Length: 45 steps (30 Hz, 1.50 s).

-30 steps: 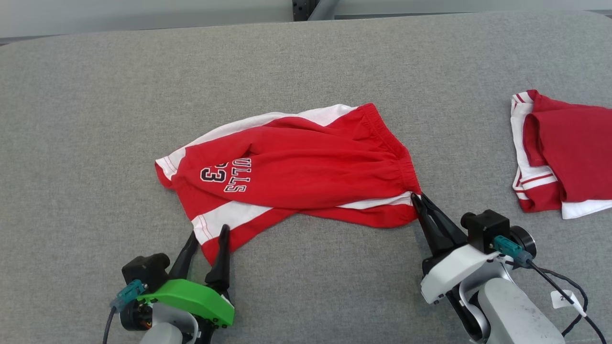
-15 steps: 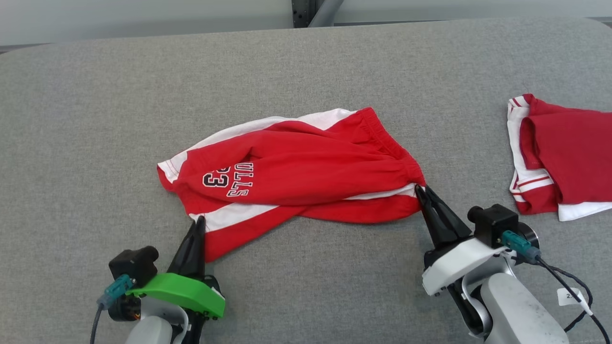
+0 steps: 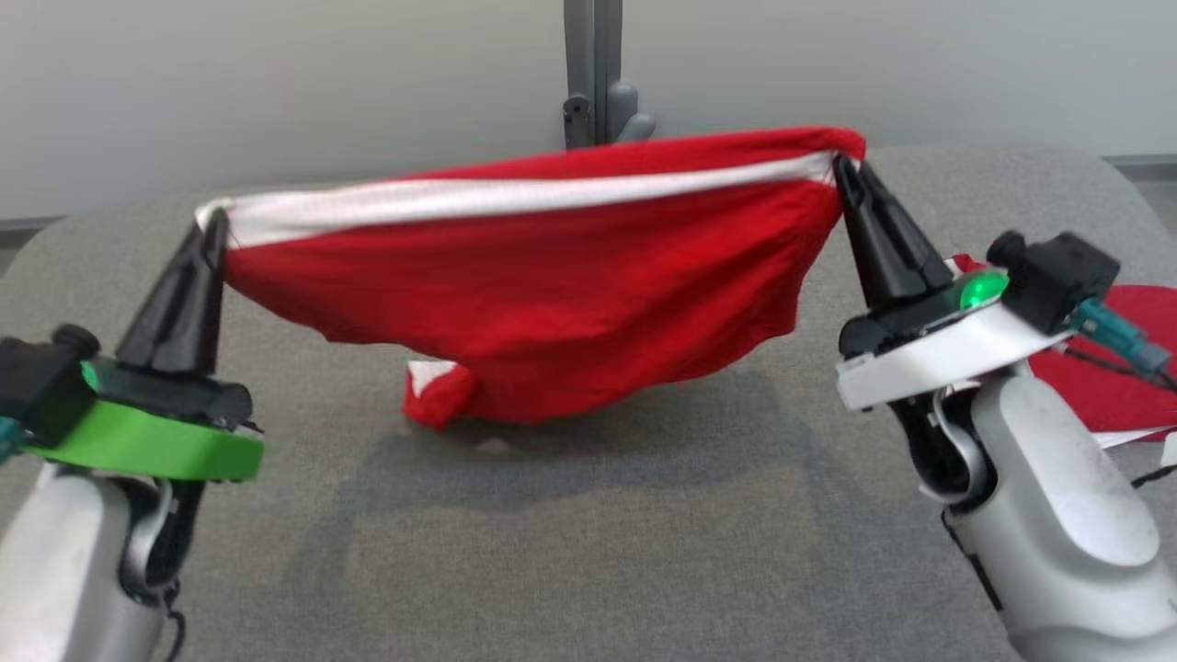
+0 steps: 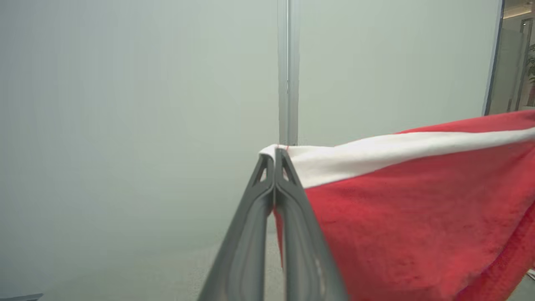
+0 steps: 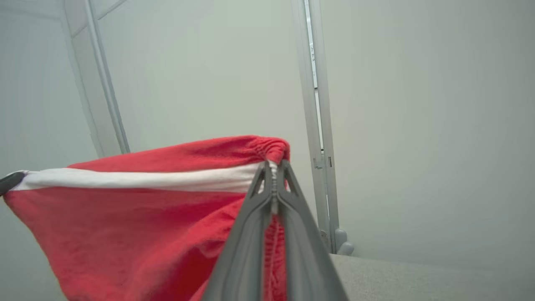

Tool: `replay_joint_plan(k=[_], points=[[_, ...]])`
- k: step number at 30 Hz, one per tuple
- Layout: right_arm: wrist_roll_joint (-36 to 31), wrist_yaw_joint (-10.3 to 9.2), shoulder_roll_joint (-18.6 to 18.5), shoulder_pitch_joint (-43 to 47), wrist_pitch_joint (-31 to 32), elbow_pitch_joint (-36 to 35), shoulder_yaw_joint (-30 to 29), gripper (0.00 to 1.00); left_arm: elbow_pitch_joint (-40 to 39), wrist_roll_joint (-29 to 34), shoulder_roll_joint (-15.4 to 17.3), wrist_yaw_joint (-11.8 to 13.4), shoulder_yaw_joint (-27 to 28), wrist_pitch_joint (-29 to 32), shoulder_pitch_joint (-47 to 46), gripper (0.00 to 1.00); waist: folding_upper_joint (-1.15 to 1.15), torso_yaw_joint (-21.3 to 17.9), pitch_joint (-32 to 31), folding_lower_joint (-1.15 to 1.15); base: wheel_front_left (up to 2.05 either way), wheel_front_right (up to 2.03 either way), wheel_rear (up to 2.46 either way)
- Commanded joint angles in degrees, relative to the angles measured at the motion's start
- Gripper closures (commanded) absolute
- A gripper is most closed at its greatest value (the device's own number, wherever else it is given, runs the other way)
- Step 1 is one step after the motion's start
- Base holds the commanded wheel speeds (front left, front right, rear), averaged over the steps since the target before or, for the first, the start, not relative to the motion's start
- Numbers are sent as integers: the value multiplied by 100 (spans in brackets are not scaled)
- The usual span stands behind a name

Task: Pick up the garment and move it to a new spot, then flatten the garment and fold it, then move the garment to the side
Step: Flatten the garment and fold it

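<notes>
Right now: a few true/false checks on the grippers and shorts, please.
1. The left gripper and right gripper are both shut on the shorts. True.
2. The shorts lie flat. False: they hang stretched between the two grippers.
3. A white stripe runs along the held top edge. True.
4. Another red garment lies beside the left gripper. False: the other garment lies on the right, behind the right arm.
</notes>
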Motion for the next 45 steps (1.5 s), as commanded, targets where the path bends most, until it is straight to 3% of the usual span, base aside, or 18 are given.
replay_joint_plan(k=[1,7,12,16,20,24,27,31,34,40,45], points=[[208,-3,-110,-203,-14,-112,43,100,-170,-15,262,-6,44,89,-212,100,0,-63,-364,0,0,0,0],[839,-5,-382,-691,234,-335,216,100,-688,-252,845,-3,160,610,-695,100,0,-48,-305,0,0,0,0],[1058,-5,-467,-1093,698,-211,367,100,-675,-517,959,-3,-80,1129,-1176,100,0,64,446,0,0,0,0],[866,-2,-366,-1960,972,410,448,100,-52,-572,798,-3,-454,1225,-2124,100,0,176,1392,0,0,0,0],[338,-5,-198,-3475,703,1402,216,100,904,-90,864,-3,-732,885,-3693,100,0,196,2150,0,0,0,0],[-266,-10,-21,-4708,164,2387,-277,100,1654,-17,677,0,-815,251,-5077,100,0,213,2442,0,0,0,0],[-515,-10,58,-5034,34,2853,-334,100,1950,-103,575,-1,-1053,54,-5478,100,0,268,2477,0,0,0,0],[-526,-7,2,-4643,-10,3297,64,100,2130,-509,397,-1,-1366,-12,-5042,100,0,324,2468,0,0,0,0],[-314,-6,-44,-4133,-13,3457,426,100,2099,-806,198,-2,-1437,-4,-4168,100,0,358,2443,0,0,0,0],[356,-6,-219,-2457,-12,3105,1010,100,2051,-1088,-587,-2,-1182,-6,-1982,100,0,366,2120,0,0,0,0],[818,-5,-364,-1226,-12,2670,1236,100,2062,-1060,-897,-3,-1099,-6,-814,100,0,290,1638,0,0,0,0]])
